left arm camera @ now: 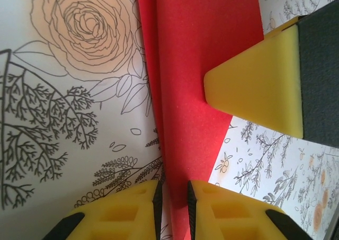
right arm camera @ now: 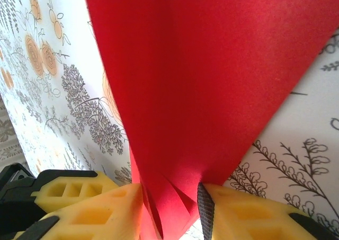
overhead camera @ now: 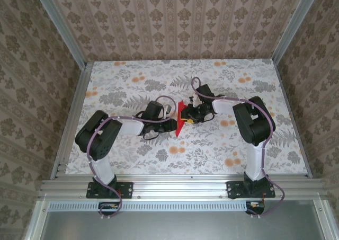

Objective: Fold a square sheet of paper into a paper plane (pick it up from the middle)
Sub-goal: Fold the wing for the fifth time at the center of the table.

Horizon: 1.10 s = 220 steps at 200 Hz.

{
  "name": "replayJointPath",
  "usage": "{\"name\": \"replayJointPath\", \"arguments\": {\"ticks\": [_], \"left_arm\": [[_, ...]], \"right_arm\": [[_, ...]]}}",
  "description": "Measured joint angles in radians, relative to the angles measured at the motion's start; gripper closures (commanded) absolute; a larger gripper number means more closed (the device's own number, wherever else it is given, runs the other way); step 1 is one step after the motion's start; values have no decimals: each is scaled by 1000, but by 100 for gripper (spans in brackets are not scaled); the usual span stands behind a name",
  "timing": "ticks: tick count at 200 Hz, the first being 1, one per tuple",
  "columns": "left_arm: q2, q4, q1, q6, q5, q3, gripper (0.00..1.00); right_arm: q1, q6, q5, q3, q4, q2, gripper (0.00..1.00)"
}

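— Two pincers meet at your paper [left arm camera: 196,49]; how do they stand?
— Your left pincer [left arm camera: 174,197] is slightly open around its folded edge. On your right pincer [right arm camera: 170,205] the jaws stand partly apart with the folds between them. Whether it grips, I cannot tell.

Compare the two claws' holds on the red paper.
The left claw has jaws nearly together on a thin fold of paper; the right claw has them wider, with fanned layers between. The left claw reaches from the paper's left, the right claw from its right. Both are yellow, with paper between their jaws.
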Motion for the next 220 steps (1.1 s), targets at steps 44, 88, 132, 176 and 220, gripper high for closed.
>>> {"name": "replayJointPath", "arguments": {"ticks": [44,88,132,176,220], "left_arm": [[6,42,0,-34,40,1,77],[28,67,0,-59,59,9,77],[34,67,0,-67,51,11,76],[12,44,-7,-47,-11,7,68],[-88,7,-75,-7,-130,-38,63]], "right_arm": [[0,0,-5,2,0,1,60],[0,1,-6,4,-3,3,60],[0,0,-6,14,-18,7,60],[0,0,-6,17,-22,8,60],[0,0,-6,21,-29,11,60]]}}
